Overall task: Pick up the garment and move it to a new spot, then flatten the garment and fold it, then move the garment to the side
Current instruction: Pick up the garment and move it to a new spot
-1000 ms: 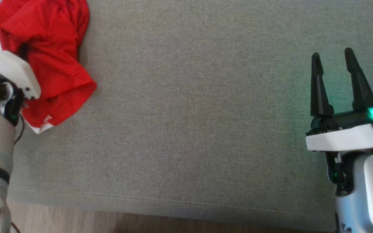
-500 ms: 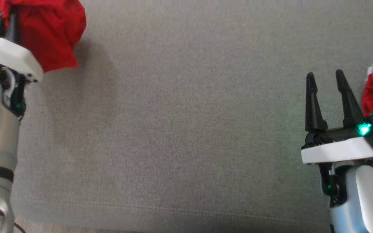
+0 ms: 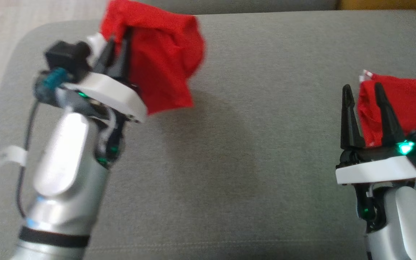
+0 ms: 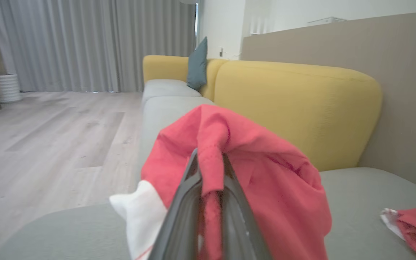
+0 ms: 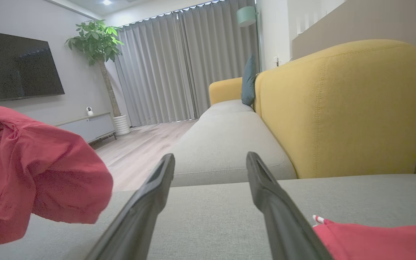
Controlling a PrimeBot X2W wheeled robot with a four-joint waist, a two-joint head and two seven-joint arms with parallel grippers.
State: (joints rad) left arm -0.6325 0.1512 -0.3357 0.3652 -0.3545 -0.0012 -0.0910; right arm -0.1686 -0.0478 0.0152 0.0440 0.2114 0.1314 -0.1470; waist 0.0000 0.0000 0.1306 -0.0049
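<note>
The garment (image 3: 164,68) is a crumpled red shirt with white trim. It hangs bunched from my left gripper (image 3: 120,33), which is shut on a fold of it above the left part of the grey sofa seat (image 3: 258,144). In the left wrist view the cloth (image 4: 265,173) drapes over the closed left gripper (image 4: 209,159). My right gripper (image 3: 361,86) stands open at the lower right with nothing between its fingers (image 5: 146,202). Beyond the right gripper, a second red cloth piece (image 3: 406,104) with a white edge lies on the seat.
A yellow backrest (image 5: 338,108) rises behind the seat, with a blue-grey cushion (image 5: 247,81) further along the sofa. Wood floor (image 4: 49,137) lies past the seat's left end. A potted plant (image 5: 98,47), a dark screen (image 5: 13,68) and grey curtains (image 5: 179,68) stand across the room.
The left gripper has lifted the red garment off the seat, and it now hangs clear. The head camera has shifted, bringing the second red piece into view. The right gripper stays open.
</note>
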